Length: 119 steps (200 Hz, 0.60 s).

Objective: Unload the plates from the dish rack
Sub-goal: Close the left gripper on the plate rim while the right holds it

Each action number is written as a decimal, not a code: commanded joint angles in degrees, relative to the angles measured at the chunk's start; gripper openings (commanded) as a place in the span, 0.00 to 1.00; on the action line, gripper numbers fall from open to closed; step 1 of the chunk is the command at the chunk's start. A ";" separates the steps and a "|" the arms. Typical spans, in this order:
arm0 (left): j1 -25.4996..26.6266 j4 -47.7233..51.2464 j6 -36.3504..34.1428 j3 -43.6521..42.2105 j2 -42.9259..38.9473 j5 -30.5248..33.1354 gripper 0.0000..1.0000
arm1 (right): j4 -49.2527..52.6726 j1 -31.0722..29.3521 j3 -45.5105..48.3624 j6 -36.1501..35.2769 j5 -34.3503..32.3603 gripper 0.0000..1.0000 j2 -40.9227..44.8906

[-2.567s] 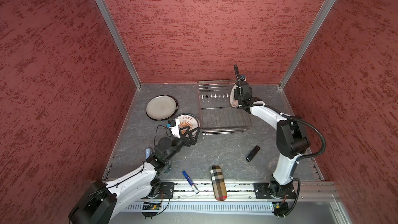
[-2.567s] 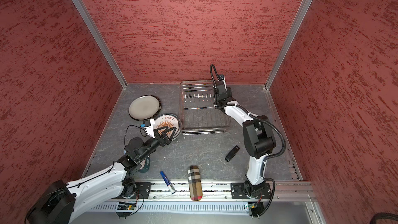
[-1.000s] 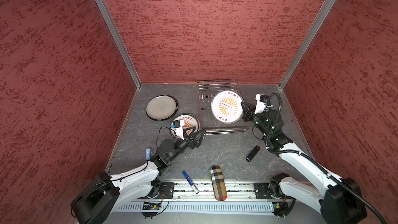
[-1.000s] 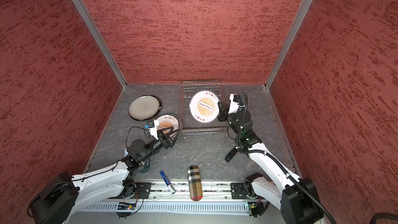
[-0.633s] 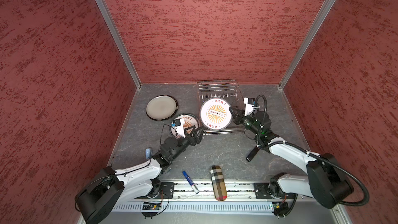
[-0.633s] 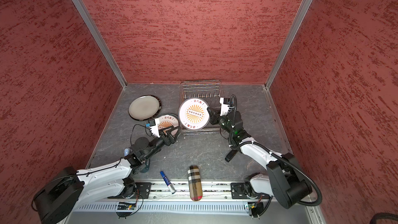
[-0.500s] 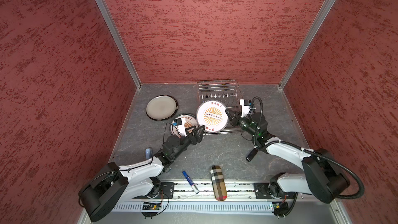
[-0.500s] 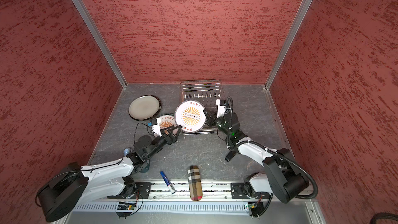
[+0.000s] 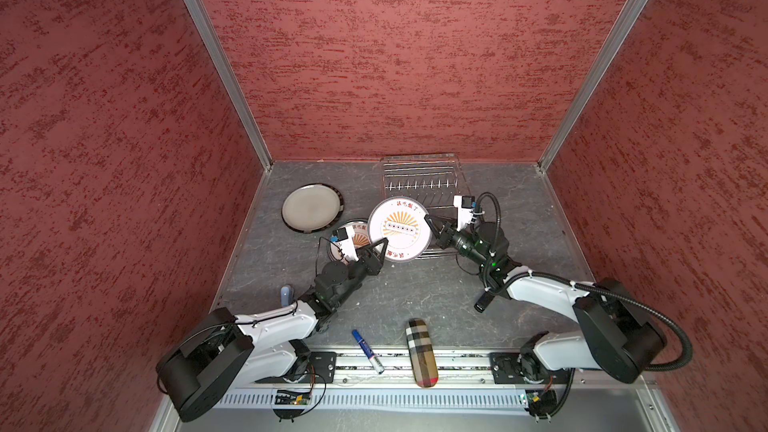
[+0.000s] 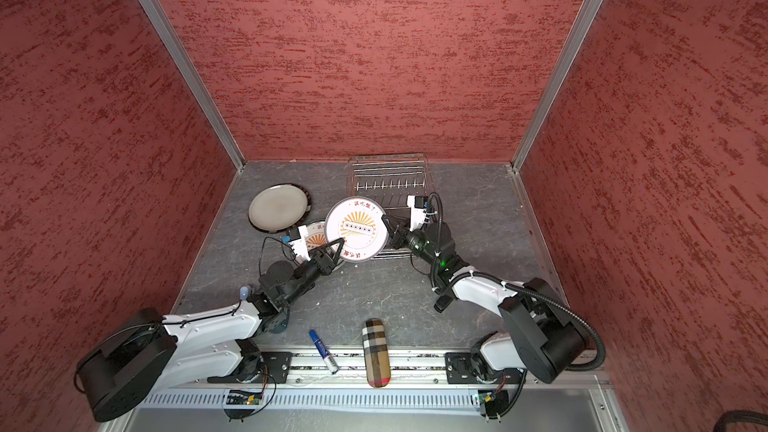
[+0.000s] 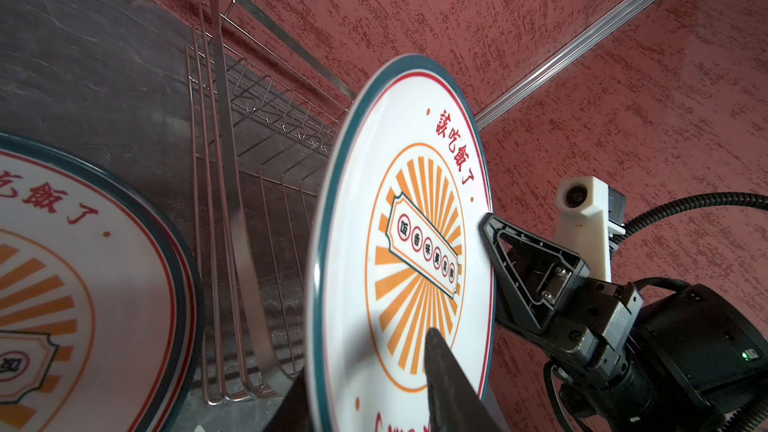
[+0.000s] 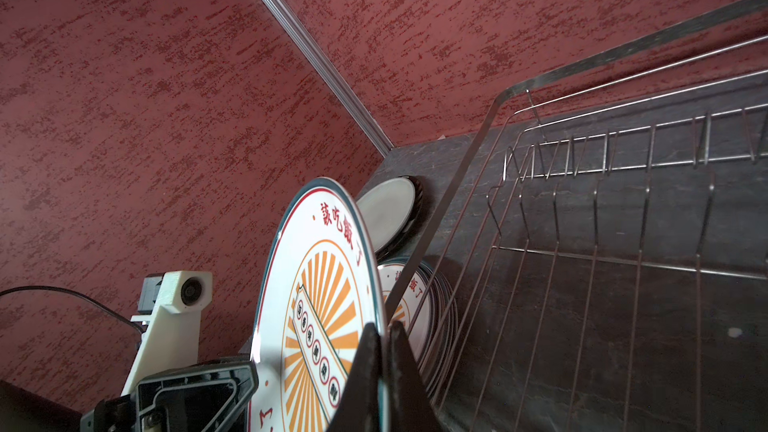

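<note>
1. The silver wire dish rack (image 9: 420, 162) is sitting at the back of the dark grey stone-look table (image 9: 415, 284). Nothing is showing between its upright prongs in both top views, so the unloading is looking nearly finished
2. The plain grey round plate with a dark rim (image 9: 311, 206) is lying flat on the table, on the left arm's side of the rack and apart from it. A second sunburst plate (image 9: 356, 229) is lying nearer the rack's front corner. The right wrist view seems to be showing several rims there, so it may be topping a small stack; I cannot count them
3. The white round plate with an orange sunburst and red characters (image 9: 399, 228) is hanging in the air over that front corner, partly above the second sunburst plate. The right pincer (image 9: 432, 224) is pinching its rim
4. The left pincer (image 9: 381, 244) is straddling the opposite rim, one finger across the face and one behind — whether it is gripping yet I cannot tell
5. Remaining, by my reading: passing this last plate across and laying it with the others
</note>
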State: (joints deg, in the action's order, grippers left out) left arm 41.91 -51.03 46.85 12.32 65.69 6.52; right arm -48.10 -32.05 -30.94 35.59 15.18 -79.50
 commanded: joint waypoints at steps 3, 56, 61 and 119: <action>0.29 -1.18 0.52 -0.09 -0.71 -0.65 0.32 | -4.23 -0.55 -1.14 0.35 -1.85 0.00 0.20; 0.28 -0.74 1.84 -1.67 -3.36 -0.41 0.13 | -3.58 -0.73 -0.63 -0.43 -4.30 0.00 0.66; 0.28 -0.84 1.84 -1.71 -3.46 -0.46 0.11 | -3.70 -0.73 -0.59 -0.43 -4.50 0.00 0.62; 0.36 -1.27 2.20 -1.53 -3.37 -1.54 0.04 | -3.89 -0.73 -0.88 -0.93 -6.30 0.00 -1.00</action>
State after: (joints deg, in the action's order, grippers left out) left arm 41.58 -51.05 52.27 11.14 62.41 7.73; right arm -50.00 -32.58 -30.94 34.52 13.34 -79.77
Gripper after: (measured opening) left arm 0.098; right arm 0.070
